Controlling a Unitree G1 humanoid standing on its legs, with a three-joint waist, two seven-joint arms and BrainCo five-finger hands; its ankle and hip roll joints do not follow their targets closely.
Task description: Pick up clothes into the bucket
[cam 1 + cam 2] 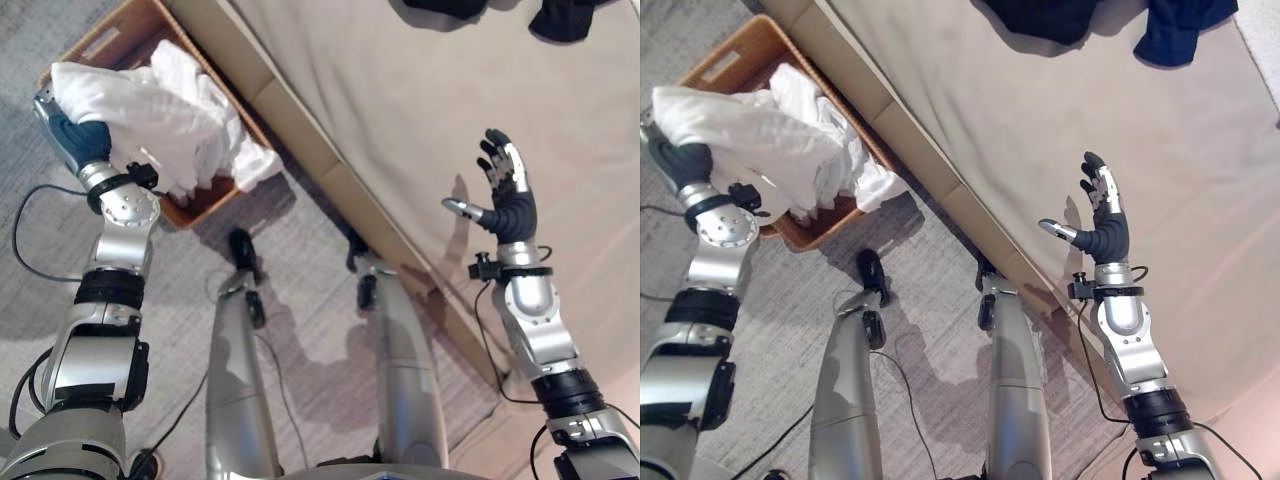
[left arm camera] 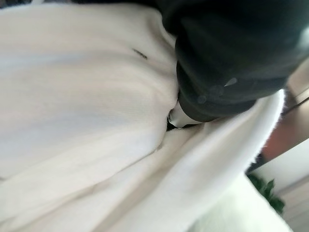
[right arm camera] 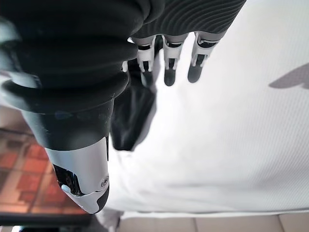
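A woven brown basket (image 1: 98, 42) stands on the carpet by the bed, heaped with white clothes (image 1: 195, 115). My left hand (image 1: 72, 138) is over the basket's near side, wrapped in the white cloth (image 2: 87, 96), and its dark cover (image 2: 231, 58) presses into the fabric. My right hand (image 1: 510, 195) hovers open above the beige bed sheet (image 1: 400, 100) and holds nothing. Two dark garments (image 1: 1040, 20) (image 1: 1180, 30) lie on the bed's far side, well beyond that hand. One dark garment (image 3: 130, 121) also lies past the right hand's fingers (image 3: 166, 72).
The bed's wooden side rail (image 1: 300, 130) runs diagonally between the basket and the mattress. Grey carpet (image 1: 300, 290) lies beside rail and basket. Part of the white cloth (image 1: 255, 165) spills over the basket's rim toward the rail.
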